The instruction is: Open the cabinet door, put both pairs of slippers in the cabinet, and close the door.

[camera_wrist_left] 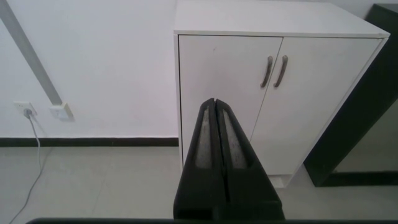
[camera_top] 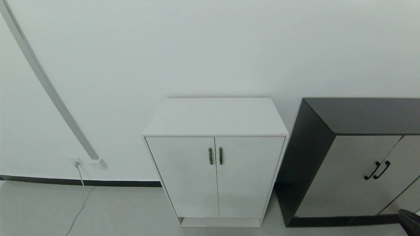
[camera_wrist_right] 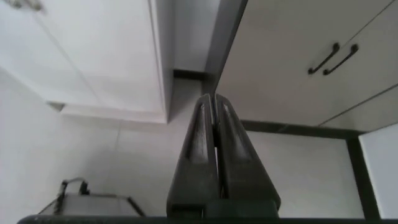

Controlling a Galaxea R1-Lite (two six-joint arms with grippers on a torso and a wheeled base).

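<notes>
The left tool (camera_wrist_left: 214, 102) is held out before the white cabinet (camera_top: 215, 118), its two fingers pressed flat together with nothing pinched between them; the tips are aimed at the left door (camera_wrist_left: 227, 81). The right tool (camera_wrist_right: 214, 96) is likewise pressed together on nothing. It is held low over the grey floor (camera_wrist_right: 143, 149) and aimed at the narrow gap between the white cabinet's lower right corner and the black cabinet (camera_wrist_right: 292, 62).

The white cabinet is set at the floor's far edge, its back against the white wall (camera_top: 210, 49). Both doors are seen shut, and the two upright metal handles (camera_top: 210, 156) sit side by side at the middle seam, one on each door. The black cabinet is placed just beside it on the right, with pale doors and a pair of slanted black handles (camera_top: 377, 170). Farther left along the wall, a socket (camera_top: 76, 161) is fitted above the dark skirting (camera_top: 82, 182), a white cable (camera_top: 80, 196) is plugged into it and trails onto the floor, and a grey conduit (camera_top: 49, 85) is run diagonally up the wall.
</notes>
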